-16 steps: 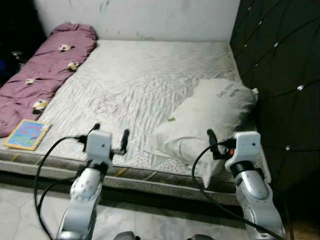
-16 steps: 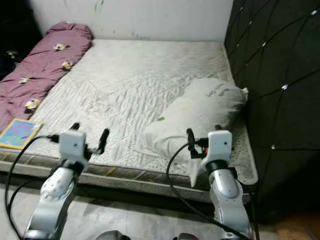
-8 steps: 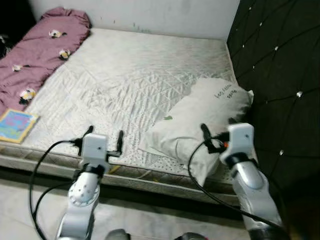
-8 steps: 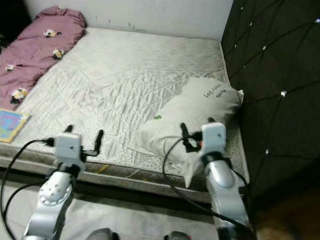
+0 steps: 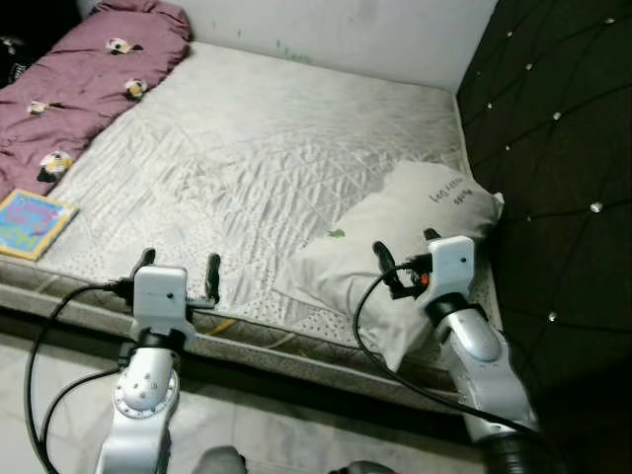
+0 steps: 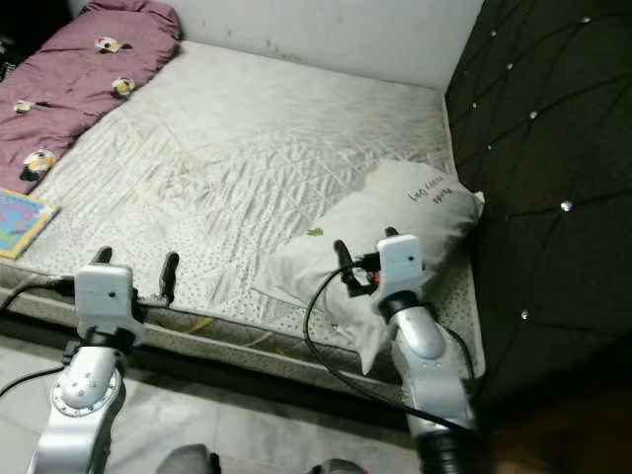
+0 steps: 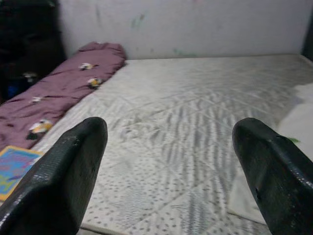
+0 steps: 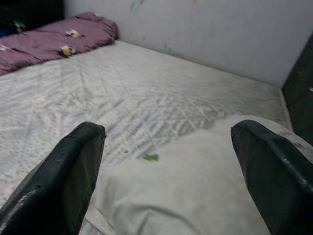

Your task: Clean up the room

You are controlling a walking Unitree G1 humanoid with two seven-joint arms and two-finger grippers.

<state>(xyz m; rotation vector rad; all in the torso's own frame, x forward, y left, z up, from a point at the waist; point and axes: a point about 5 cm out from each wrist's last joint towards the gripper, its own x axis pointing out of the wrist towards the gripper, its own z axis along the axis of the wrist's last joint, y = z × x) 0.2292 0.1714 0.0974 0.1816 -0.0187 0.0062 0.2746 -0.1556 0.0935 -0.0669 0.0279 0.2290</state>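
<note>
Left eye view | quilted mattress [image 5: 257, 168] | pillow [image 5: 395, 247] by dark padded wall [image 5: 563, 128]

— What covers the bed [image 5: 267, 158]?
— Matt quilted cloth, stitched in diamonds; a soft, creased cloth pillow [image 5: 395, 247]; a plush purple blanket [image 5: 79, 69]; a glossy paper book [image 5: 30, 222].
— And beside it?
— A dark tufted headboard [image 5: 563, 148] with shiny studs; a painted, scuffed wall [image 5: 346, 35].
</note>
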